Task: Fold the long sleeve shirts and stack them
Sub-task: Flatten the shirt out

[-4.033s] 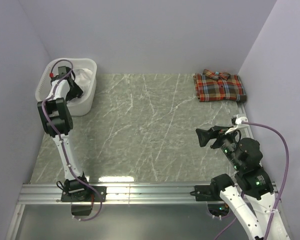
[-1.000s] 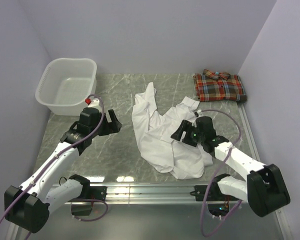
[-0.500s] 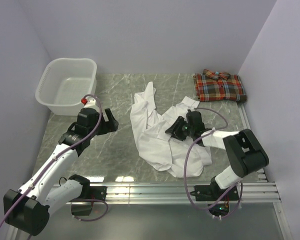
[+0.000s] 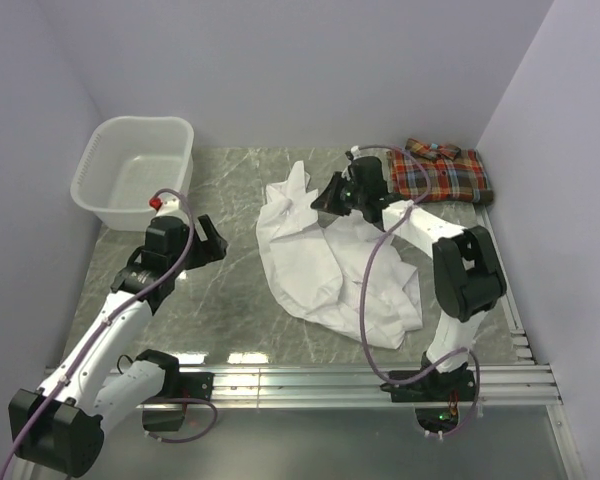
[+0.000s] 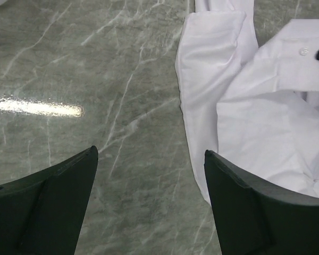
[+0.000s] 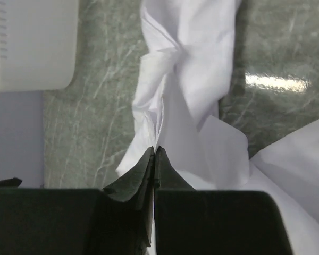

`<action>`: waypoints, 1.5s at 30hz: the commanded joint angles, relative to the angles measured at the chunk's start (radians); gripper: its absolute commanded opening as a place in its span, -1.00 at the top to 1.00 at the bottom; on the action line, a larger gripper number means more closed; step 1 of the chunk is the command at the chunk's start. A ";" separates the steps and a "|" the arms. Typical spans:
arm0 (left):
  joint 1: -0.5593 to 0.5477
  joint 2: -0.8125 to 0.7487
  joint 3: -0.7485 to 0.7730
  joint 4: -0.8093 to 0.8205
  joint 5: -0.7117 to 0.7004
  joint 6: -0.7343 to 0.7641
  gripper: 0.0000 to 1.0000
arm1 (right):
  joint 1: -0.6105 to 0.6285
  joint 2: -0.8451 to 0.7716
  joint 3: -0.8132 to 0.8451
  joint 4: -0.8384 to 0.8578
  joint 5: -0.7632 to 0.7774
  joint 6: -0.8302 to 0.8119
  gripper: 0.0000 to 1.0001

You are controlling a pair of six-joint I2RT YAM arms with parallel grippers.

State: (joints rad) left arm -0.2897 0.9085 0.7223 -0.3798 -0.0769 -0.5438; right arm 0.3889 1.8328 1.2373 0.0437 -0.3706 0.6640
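Evidently at the spreading-out step: the right hand (image 4: 323,202) is pinching shut on a fold of the white shirt (image 4: 315,275), which is lying crumpled on the desk (image 4: 230,300) just beneath it, while the left hand (image 4: 210,238) is hovering open alongside, probably needing an opposite-edge grip next.

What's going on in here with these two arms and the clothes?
Two robot arms are working on folding shirts. The right gripper is shut, pinching a fold of the crumpled white shirt spread across the table. The left gripper is open above bare table beside it, holding nothing. The plaid shirt lies folded in the far right corner. The laundry basket is empty.
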 commanded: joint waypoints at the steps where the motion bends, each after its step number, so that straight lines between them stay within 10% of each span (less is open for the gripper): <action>1: 0.009 -0.039 -0.004 0.035 -0.020 -0.015 -0.73 | 0.048 -0.147 0.047 -0.162 -0.002 -0.116 1.00; 15: 0.080 -0.284 -0.012 -0.042 -0.398 -0.126 -0.69 | 0.595 -0.379 0.002 -0.301 0.065 -0.158 0.99; 22: 0.081 -0.349 -0.011 -0.097 -0.557 -0.186 -0.69 | 0.708 -0.273 0.090 -0.389 0.148 -0.184 -0.43; 27: 0.080 -0.341 -0.027 -0.062 -0.470 -0.156 -0.70 | 0.668 -0.400 0.012 -0.493 0.369 -0.216 -0.78; 37: 0.025 -0.096 -0.027 -0.033 0.225 -0.149 -0.78 | 0.199 -0.721 -0.430 -0.524 0.504 -0.106 -0.81; 45: -0.238 0.186 -0.015 0.142 0.119 -0.268 -0.79 | -0.050 -0.756 -0.656 -0.400 0.389 -0.060 -0.68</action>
State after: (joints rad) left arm -0.4721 1.0191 0.6819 -0.3458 0.0570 -0.7570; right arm 0.4049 1.0943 0.6292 -0.4400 0.0654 0.5671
